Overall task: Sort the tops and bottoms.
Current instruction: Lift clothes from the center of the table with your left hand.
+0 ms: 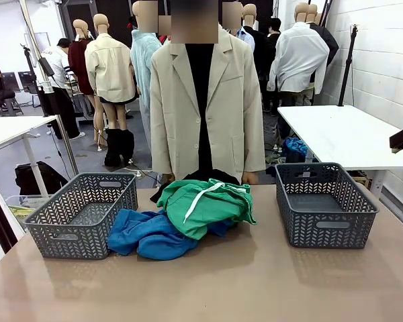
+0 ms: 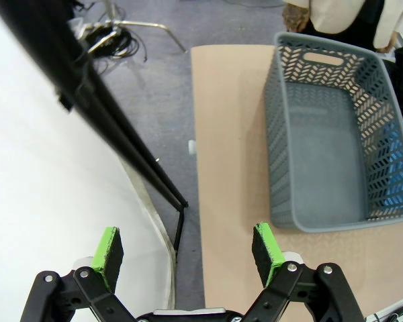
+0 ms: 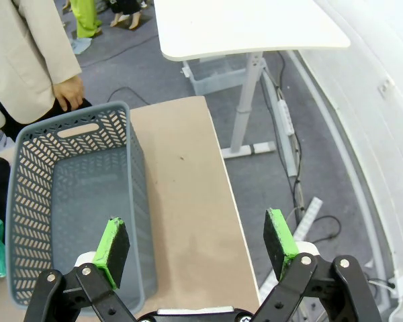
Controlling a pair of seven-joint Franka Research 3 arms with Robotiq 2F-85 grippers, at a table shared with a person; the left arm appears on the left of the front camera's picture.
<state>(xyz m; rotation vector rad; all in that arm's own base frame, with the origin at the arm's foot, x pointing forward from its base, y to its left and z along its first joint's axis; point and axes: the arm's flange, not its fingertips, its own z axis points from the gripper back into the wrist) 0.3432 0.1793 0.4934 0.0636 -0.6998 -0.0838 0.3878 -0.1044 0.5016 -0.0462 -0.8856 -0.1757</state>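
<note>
Both wide, empty: left end effector (image 2: 187,243), right end effector (image 3: 196,239); tops (image 1: 148,236), bottoms (image 1: 201,204) heaped well away.

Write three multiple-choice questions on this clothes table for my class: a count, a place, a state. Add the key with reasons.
1. How many grey lattice plastic baskets stand on the tan table? A. one B. two C. three
2. Where does the green soft garment with a white drawstring lie? A. inside a basket B. on the bright blue fleece garment C. on the floor
3. How is the left gripper? A. open, holding nothing B. shut on cloth C. shut on a basket rim
Key: 1 B, one stands at each side of the pile; 2 B, it drapes over the blue; 3 A, its green pads stand wide apart.
</note>
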